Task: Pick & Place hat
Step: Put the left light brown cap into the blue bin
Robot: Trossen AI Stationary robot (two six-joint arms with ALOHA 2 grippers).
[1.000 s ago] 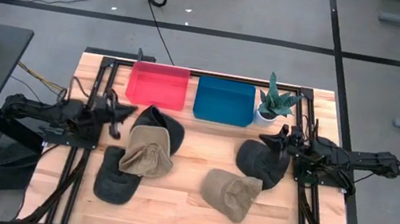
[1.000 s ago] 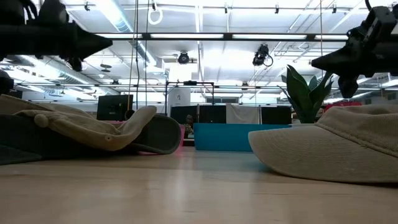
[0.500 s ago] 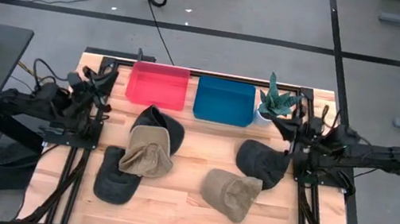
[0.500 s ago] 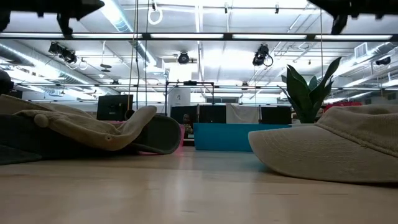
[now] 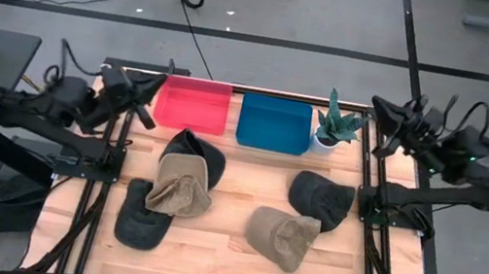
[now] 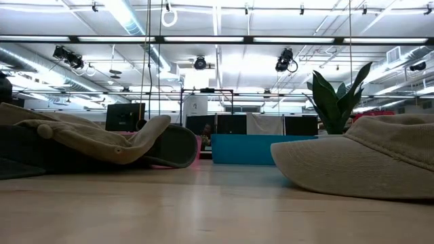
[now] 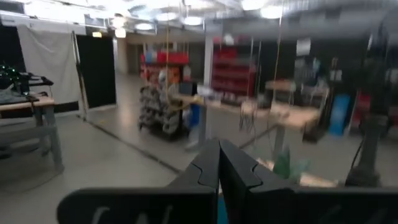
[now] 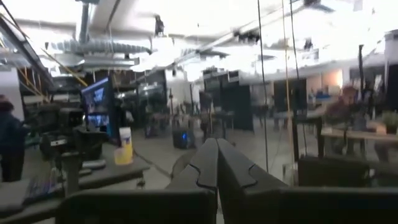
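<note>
- Wooden table (image 5: 226,252) is your work surface; its near strip is bare.
- Nearest you, tan hat (image 5: 282,237) sits right of centre, nothing on it; in the low view it fills the right side (image 6: 359,159).
- Dark flat hat (image 5: 141,219) lies near the left rail, partly under the tan bucket hat (image 5: 180,191).
- That tan bucket hat is stacked on a black cap (image 5: 197,154), so you can't reach the black cap's crown without hitting it; in the low view the pile blocks the left (image 6: 88,139).
- Black hat (image 5: 320,198) on the right lies alone, just touching the near tan hat's edge.
- Farther back, red bin (image 5: 192,106) and blue bin (image 5: 274,122) stand side by side, not quite touching, both with nothing inside.
- Small potted plant (image 5: 337,127) stands just right of the blue bin, close to the right arm's path.
- Left gripper (image 5: 156,89) is raised at the back left corner beside the red bin, jaws closed on nothing.
- Right gripper (image 5: 377,107) is raised at the back right corner past the plant, jaws closed, holding nothing.
- Both wrist views look out mostly at the room; fingers pressed together (image 7: 217,168) (image 8: 214,165).
</note>
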